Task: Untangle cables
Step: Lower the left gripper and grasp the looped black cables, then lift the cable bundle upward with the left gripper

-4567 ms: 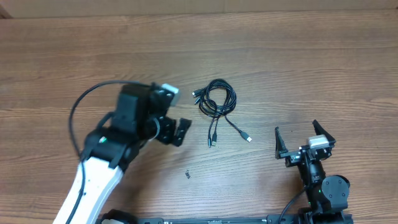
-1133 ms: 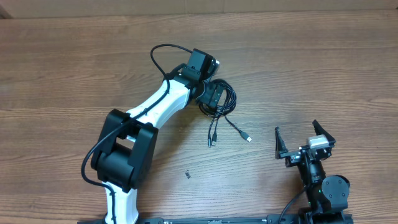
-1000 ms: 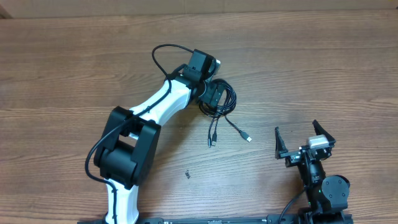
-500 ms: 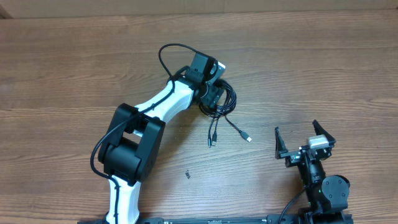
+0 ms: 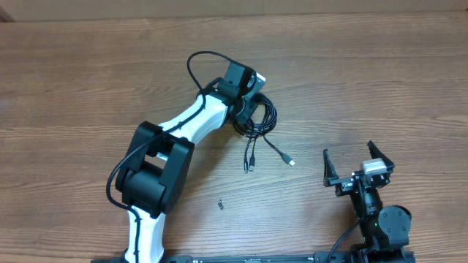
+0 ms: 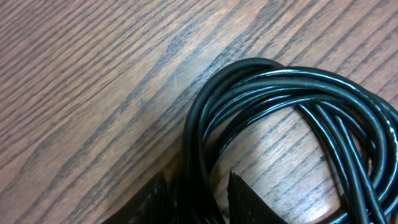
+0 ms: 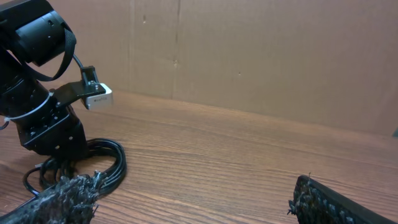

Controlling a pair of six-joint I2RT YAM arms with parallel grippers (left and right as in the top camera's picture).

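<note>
cables [image 5: 271, 119] lie mid-desk [image 5: 380, 73] as one small looped bundle. three tails trail toward the near edge, with plug ends [image 5: 292, 163] on them.

handling: thin, light and floppy with a glossy jacket. expect slip under a light pinch. if pulled, the whole coil likely drags as one lump. no stiffness, so strands should sag and re-loop when lifted. not fragile, but don't yank at the plugs.

left end effector [image 6: 196, 200] sits on the coil's edge nearest its arm. jaws stand narrow with a few strands between them, which reads as a pinch on the cables. my guess is a multi-strand hold lifts the knot, not one cord.

better hold: one tail just behind its plug, other arm pinning the coil.

right end effector [image 7: 193, 205] is at near-right, wide open and empty, well apart from the bundle.
</note>
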